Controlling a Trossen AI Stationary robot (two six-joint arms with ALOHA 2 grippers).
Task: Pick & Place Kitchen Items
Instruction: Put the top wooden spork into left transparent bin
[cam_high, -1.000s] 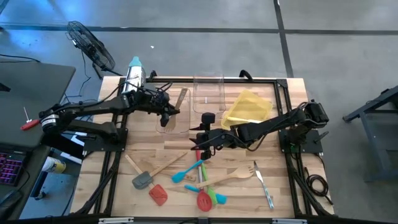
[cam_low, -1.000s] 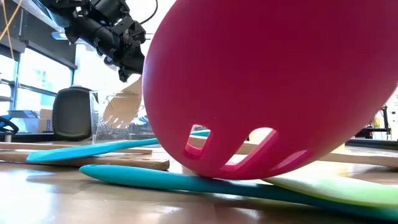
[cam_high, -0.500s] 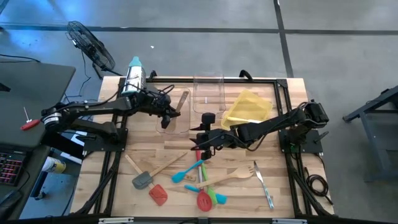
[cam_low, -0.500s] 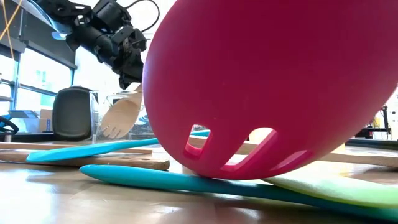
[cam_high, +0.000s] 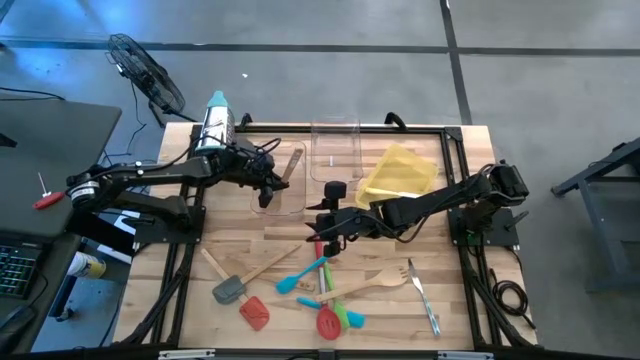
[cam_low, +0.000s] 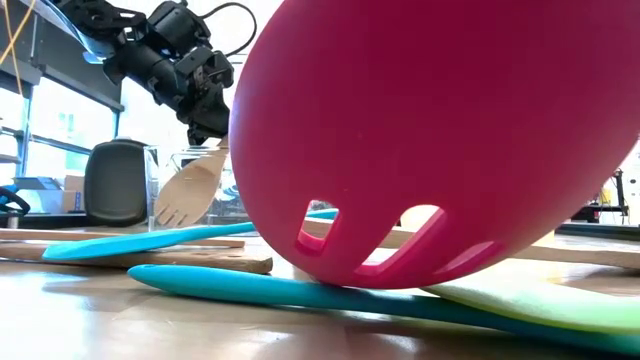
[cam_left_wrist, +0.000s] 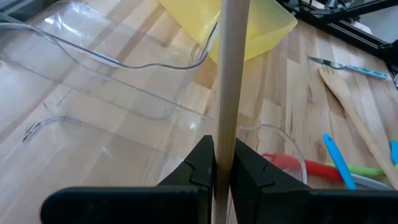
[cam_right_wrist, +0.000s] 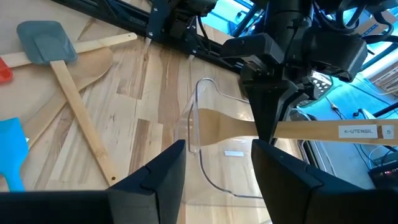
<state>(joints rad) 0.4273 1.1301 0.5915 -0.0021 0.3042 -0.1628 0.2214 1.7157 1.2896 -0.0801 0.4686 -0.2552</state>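
We're lowering the wooden fork (cam_low: 190, 192), pinched in our left gripper (cam_high: 272, 181), further down into the clear tray (cam_high: 280, 195) than a second ago, right gripper (cam_high: 322, 228) idling half-spread nearby, so drop-off's close.

We see a pale, bare-wood fork (cam_low: 190, 192) in the black left gripper (cam_left_wrist: 222, 167), above a clear tray (cam_high: 278, 190) beside a translucent yellow tray (cam_high: 398, 172) on the striped light-wood worktop (cam_high: 230, 235). Toward the front edge lie a grey spatula (cam_high: 228, 290), a red spatula (cam_high: 254, 312), a teal spatula (cam_high: 297, 277), a slotted red spoon (cam_low: 420, 140) and a lime-green utensil (cam_high: 341, 318). The black right gripper (cam_right_wrist: 217, 168) frames the fork's head.
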